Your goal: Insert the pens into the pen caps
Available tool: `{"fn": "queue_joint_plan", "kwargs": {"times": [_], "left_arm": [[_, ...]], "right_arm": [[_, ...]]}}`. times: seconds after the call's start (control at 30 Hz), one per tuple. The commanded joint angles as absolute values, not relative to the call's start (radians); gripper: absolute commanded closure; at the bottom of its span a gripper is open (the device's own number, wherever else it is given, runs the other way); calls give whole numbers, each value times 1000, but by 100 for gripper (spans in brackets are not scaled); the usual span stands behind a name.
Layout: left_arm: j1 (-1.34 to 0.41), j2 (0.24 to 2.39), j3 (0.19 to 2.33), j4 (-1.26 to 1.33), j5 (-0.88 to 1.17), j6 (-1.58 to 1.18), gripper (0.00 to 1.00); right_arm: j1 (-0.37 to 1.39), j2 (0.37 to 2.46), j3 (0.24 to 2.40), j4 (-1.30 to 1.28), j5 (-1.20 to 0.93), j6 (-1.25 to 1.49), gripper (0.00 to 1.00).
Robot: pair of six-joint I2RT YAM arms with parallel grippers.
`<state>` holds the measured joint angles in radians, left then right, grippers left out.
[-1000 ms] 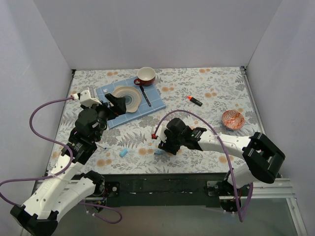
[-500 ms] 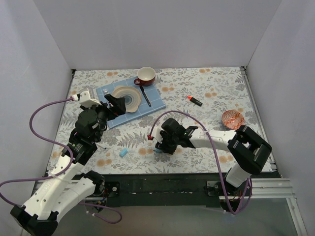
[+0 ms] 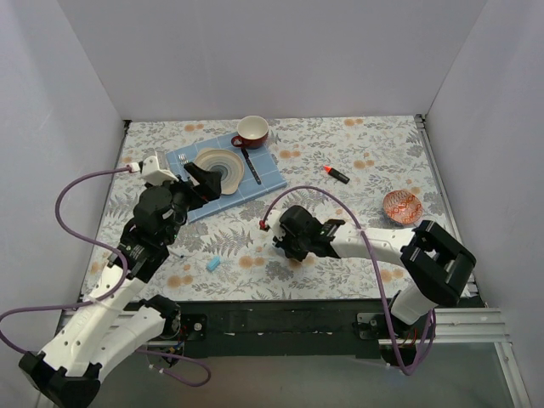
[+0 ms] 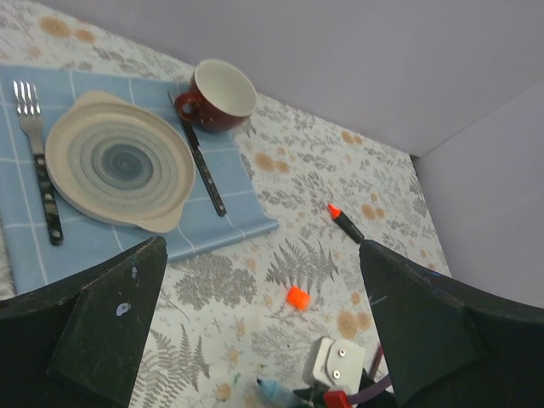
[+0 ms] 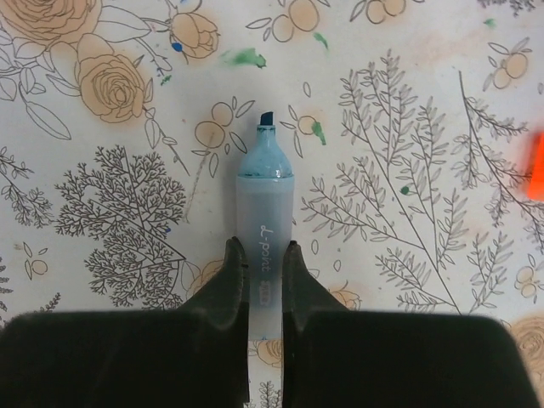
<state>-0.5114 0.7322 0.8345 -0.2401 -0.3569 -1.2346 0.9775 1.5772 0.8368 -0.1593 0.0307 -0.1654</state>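
Both hands are in view: the right hand (image 5: 262,276) has its two fingers closed on the barrel of the chunky light-blue marker (image 5: 263,204), pinching it near its back end so that most of the body sticks out in front. The marker's dark chisel tip is bare and points away from the hand. Whether the marker touches the flowered worktop (image 3: 365,144) cannot be told. This hand is a little in from the middle of the near edge. The left hand (image 4: 262,248) is spread wide with nothing between its fingers, and it hangs above the left part of the worktop, by the near corner of a blue placemat (image 3: 263,170). The bright orange cap (image 4: 297,297) lies on the worktop near the marker's tip, apart from it; only a sliver of it shows at the right edge of the right wrist view. The light-blue cap (image 3: 212,264) lies towards the near edge, left of the right hand and well apart from it. The black highlighter (image 3: 337,174), its orange tip uncovered, lies right of the middle, nearer the far edge. On the placemat, towards the far left corner, sit a plate (image 4: 119,161), a fork (image 4: 38,161), a dark slim knife (image 4: 204,166) and a red cup (image 4: 219,93). A small patterned bowl (image 3: 401,206) stands near the right edge.
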Motion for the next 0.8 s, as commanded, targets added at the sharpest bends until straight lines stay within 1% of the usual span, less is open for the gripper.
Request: {"fn": "queue_joint_plan", "kwargs": {"times": [0.0, 0.07, 0.1, 0.13, 0.17, 0.23, 0.4, 0.6, 0.77], "left_arm": [[-509, 782, 826, -371, -241, -1397, 5], [-508, 775, 787, -388, -161, -1497, 7], [-509, 769, 732, -388, -126, -1532, 8], [-509, 762, 703, -364, -56, -1554, 9], [-509, 752, 669, -338, -11, -1572, 12], [-508, 749, 600, -284, 38, -1595, 14], [-509, 805, 531, -193, 138, -1652, 20], [-509, 868, 472, -39, 216, -1651, 21], [-518, 957, 462, 55, 284, -1648, 22]], "right_arm": [[979, 1525, 851, -167, 138, -57, 99], [979, 1517, 848, -167, 147, -22, 99], [979, 1511, 844, -144, 150, -8, 99], [979, 1499, 838, -134, 150, 23, 99], [979, 1494, 836, -126, 155, 69, 99], [976, 1480, 841, -114, 175, 112, 99], [977, 1428, 828, -32, 172, 204, 99], [979, 1353, 808, 86, 123, 271, 99], [986, 1348, 828, 98, 80, 299, 99]]}}
